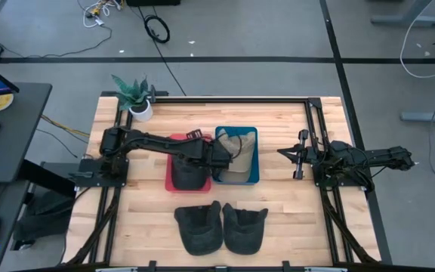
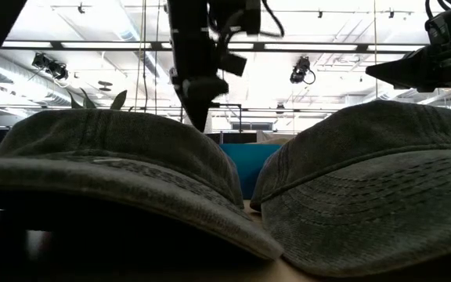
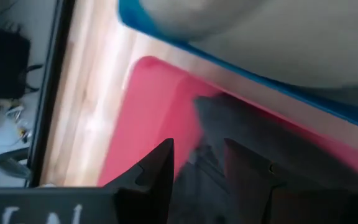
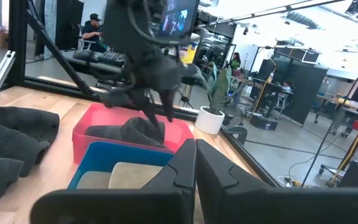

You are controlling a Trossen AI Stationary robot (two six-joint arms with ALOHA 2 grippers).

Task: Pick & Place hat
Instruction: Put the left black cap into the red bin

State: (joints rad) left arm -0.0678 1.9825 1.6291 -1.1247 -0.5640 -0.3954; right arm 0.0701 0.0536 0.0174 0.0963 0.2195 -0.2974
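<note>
A dark hat (image 1: pixel 189 175) (image 4: pixel 135 132) lies bunched in a red bin (image 1: pixel 171 162) (image 3: pixel 148 106). Beside it, a blue bin (image 1: pixel 257 159) (image 4: pixel 104 158) holds a beige hat (image 1: pixel 236 155). Two more dark hats (image 1: pixel 199 227) (image 1: pixel 245 229) rest on their brims near the table's near edge. My left gripper (image 1: pixel 206 159) (image 3: pixel 197 165) (image 4: pixel 157 115) hangs open just above the dark hat in the red bin, close to the blue bin's wall. My right gripper (image 1: pixel 285 154) (image 4: pixel 196 163) waits shut at the table's right side, pointing toward the bins. My left gripper points down over the raised crown (image 3: pixel 207 155) of the dark hat in the red bin, its fingers open with dark cloth showing between them. Whether the fingertips touch the cloth I cannot tell. The hat lies in the bin.
A potted plant (image 1: pixel 136 97) stands at the far left corner of the table. A black frame rail (image 1: pixel 308 121) runs along the far and right sides. Bare wood shows between the bins and the two near hats, and right of the blue bin.
</note>
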